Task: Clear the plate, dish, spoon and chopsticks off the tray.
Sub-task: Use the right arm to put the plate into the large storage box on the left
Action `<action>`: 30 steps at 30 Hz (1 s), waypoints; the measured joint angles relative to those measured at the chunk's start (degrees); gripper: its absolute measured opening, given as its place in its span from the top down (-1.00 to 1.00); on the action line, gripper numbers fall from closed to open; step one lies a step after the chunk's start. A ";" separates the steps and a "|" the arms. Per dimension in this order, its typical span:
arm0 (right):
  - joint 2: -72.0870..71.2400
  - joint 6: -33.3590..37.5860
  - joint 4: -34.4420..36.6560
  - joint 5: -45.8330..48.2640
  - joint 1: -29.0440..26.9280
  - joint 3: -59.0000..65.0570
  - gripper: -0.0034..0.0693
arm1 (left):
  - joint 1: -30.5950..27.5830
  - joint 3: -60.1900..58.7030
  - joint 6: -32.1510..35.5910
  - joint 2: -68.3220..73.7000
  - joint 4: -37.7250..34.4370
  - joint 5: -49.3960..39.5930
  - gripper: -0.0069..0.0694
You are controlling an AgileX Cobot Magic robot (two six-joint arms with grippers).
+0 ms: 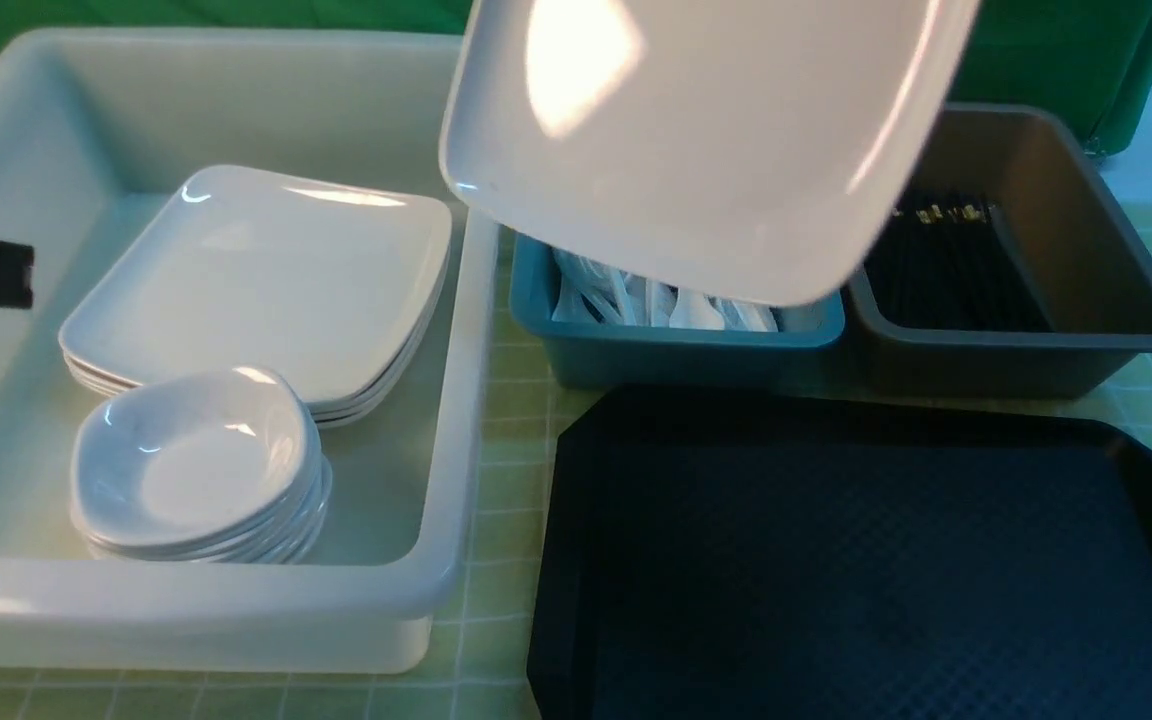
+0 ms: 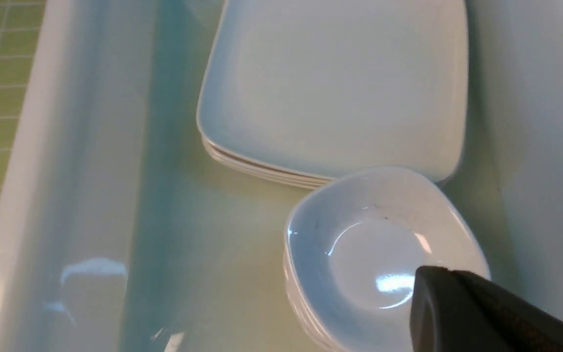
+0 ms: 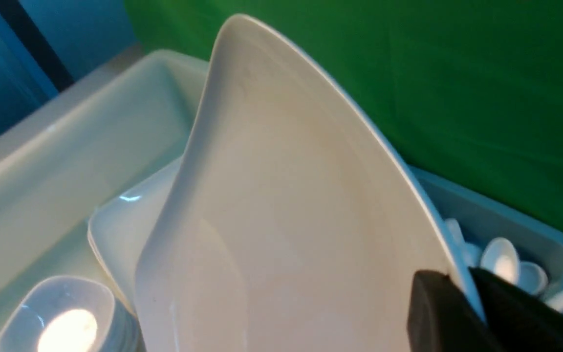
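Observation:
The large white plate [image 1: 706,140] hangs tilted in the air above the teal tub [image 1: 676,350]. My right gripper [image 3: 457,281] is shut on the rim of the plate [image 3: 286,220]. The black tray [image 1: 836,560] lies at the front right with nothing on it. My left gripper [image 2: 433,271] is shut and empty, hovering over a stack of small white dishes [image 2: 379,254] in the white tub [image 1: 456,400]. White spoons [image 1: 656,300] lie in the teal tub, and black chopsticks [image 1: 946,260] lie in the brown-grey tub [image 1: 1086,230].
A stack of large white plates [image 1: 266,280] sits in the white tub behind the dish stack [image 1: 196,465]. The table has a green checked cloth [image 1: 506,480]. A green backdrop stands behind the tubs.

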State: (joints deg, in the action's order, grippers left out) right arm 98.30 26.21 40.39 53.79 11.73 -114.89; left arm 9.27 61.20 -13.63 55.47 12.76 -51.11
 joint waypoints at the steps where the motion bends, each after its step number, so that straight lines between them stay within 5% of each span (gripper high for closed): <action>1: 1.21 -0.16 0.00 -0.34 0.89 -1.78 0.82 | -0.78 0.00 -0.11 0.35 0.00 0.08 0.86; 7: 12.38 -2.52 0.26 -3.40 8.41 -13.38 0.82 | -9.88 0.00 2.28 4.41 -7.52 1.94 0.86; 14: 24.90 -4.23 0.61 -11.94 15.66 -24.00 0.82 | -23.14 0.00 14.26 6.94 -24.85 5.05 0.86; 30: 37.54 -0.60 0.46 -27.65 23.04 -24.57 0.82 | -25.33 0.00 18.16 6.94 -29.89 5.42 0.86</action>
State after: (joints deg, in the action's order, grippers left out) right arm 135.84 25.61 40.85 26.14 34.78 -139.46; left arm -16.06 61.20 4.53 62.41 -17.13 -45.69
